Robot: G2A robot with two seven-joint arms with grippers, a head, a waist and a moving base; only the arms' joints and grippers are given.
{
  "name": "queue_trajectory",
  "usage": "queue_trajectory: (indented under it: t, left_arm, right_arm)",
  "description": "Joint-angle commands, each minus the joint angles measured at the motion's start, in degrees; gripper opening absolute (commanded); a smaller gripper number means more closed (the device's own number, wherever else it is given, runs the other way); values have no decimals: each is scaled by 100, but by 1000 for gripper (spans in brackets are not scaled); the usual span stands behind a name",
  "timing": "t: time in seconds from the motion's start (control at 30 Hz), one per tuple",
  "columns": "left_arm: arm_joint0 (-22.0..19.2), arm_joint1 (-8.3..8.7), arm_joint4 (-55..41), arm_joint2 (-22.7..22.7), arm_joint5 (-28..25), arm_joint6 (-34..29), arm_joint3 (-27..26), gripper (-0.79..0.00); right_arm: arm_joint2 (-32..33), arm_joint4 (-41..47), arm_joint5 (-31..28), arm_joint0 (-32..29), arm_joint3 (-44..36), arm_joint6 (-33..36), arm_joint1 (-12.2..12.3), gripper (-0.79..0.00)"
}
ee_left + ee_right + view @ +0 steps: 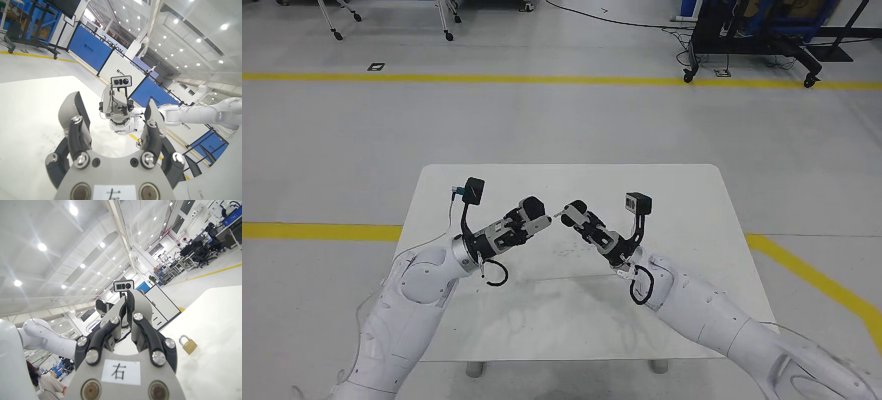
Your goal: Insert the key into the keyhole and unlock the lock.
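Two grippers hang above the table (208, 370), both clear of the padlock (188, 344). Nearest the padlock is the right gripper (127, 295), raised off the surface and off to one side of the padlock, not touching it. Its jaws are pressed together along their ribbed pads, and I cannot tell whether the key is pinched between them. In the top view a thin pale sliver (560, 212) juts from its tip, too small to name. Farther from the padlock, beyond the right gripper and facing it tip to tip, is the left gripper (114, 98), its jaws spread wide with nothing between them.

As I judge it, the main risk is that the padlock lies loose on the smooth table with nothing holding it. A key pushed against its end would likely slide or spin it rather than go in. The wide-open left gripper would probably have to clamp the body first, and a grip across the shackle or over the keyhole end would block the insertion. A thin key held between flat pads may also twist out of line when turned.

The padlock has a squarish brass-coloured body and a silver shackle that looks seated shut. It lies flat on the table by itself. I cannot make out the keyhole.
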Motion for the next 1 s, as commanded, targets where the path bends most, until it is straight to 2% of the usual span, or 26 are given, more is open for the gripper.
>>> queue_trajectory:
  t: [0.0,0.33,0.63,0.73,0.8,0.97]
  left_arm:
    - [-15,4,-8,13,10,-10,7,-443]
    - [-99,13,-82,135,198,-130,80,-536]
    - [-203,15,108,235,331,-144,126,-723]
    - [-204,15,168,272,344,-130,117,-739]
    - [-207,17,190,286,351,-123,115,-779]
    - [-209,24,199,302,370,-106,113,-785]
  right_arm:
    - [64,89,0,-4,37,238,-37,-785]
    - [417,228,0,-140,100,920,-204,-785]
    - [800,327,0,-330,96,1354,-313,-785]
    - [925,344,0,-388,85,1504,-345,-785]
    - [1008,338,0,-422,83,1599,-366,-785]
    - [1181,302,0,-499,117,1817,-421,-785]
